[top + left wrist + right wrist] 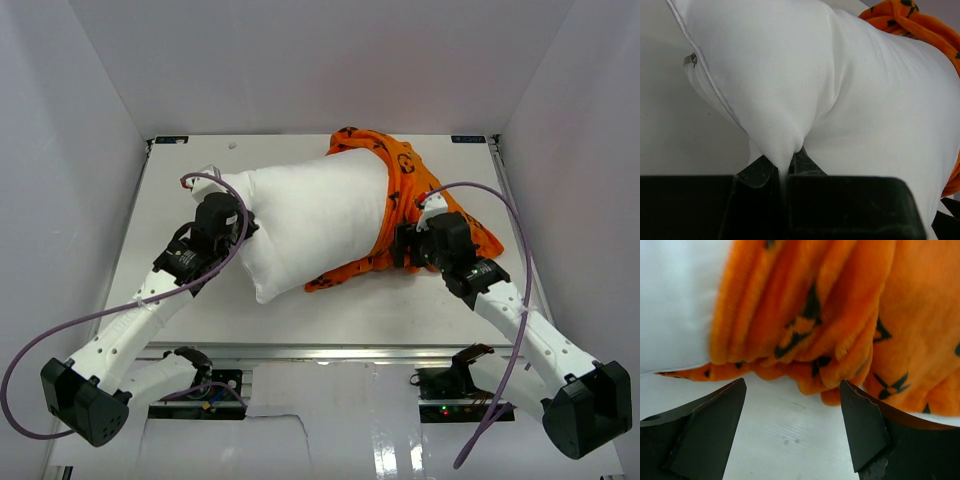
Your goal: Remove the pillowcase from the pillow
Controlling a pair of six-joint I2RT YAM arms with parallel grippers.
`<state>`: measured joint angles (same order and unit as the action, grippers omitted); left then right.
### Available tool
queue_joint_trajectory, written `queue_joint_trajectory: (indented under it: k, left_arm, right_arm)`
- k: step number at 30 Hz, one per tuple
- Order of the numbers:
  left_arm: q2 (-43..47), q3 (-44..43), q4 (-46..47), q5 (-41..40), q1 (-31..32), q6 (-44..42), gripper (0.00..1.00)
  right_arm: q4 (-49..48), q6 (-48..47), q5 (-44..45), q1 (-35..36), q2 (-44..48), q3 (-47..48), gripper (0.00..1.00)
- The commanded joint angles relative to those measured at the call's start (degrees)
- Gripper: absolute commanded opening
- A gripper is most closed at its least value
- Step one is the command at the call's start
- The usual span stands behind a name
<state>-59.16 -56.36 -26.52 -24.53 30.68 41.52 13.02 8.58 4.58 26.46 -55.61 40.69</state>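
The white pillow (310, 225) lies across the table, mostly bare. The orange pillowcase (405, 185) with black motifs is bunched over its right end. My left gripper (243, 228) is shut on a pinch of the pillow's white fabric (782, 145) at its left end. My right gripper (402, 246) is open and empty, just in front of the bunched edge of the pillowcase (820, 330); its fingers (860, 425) stand apart over the bare table.
White walls enclose the table (330, 310) on three sides. The pillow's seam and a small zip pull (690, 60) show at its left corner. Purple cables (80, 325) loop from both arms.
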Motion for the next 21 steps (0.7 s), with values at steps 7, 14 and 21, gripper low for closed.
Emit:
queue_joint_trajectory:
  k: [7, 14, 21]
  left_arm:
    - [2.29, -3.32, 2.18, 2.3, -0.18, -0.21, 0.0]
    - [1.85, -6.3, 1.39, 1.86, -0.27, -0.73, 0.0]
    - [-2.27, -20.7, -7.39, 0.1, -3.16, -6.26, 0.0]
  right_arm:
    - [-4.57, 1.35, 9.04, 0.61, 0.16, -6.67, 0.81]
    - [-10.2, 1.18, 8.17, -0.88, -10.82, -3.87, 0.76]
    - [-15.21, 1.44, 12.39, -8.33, -19.35, -1.05, 0.08]
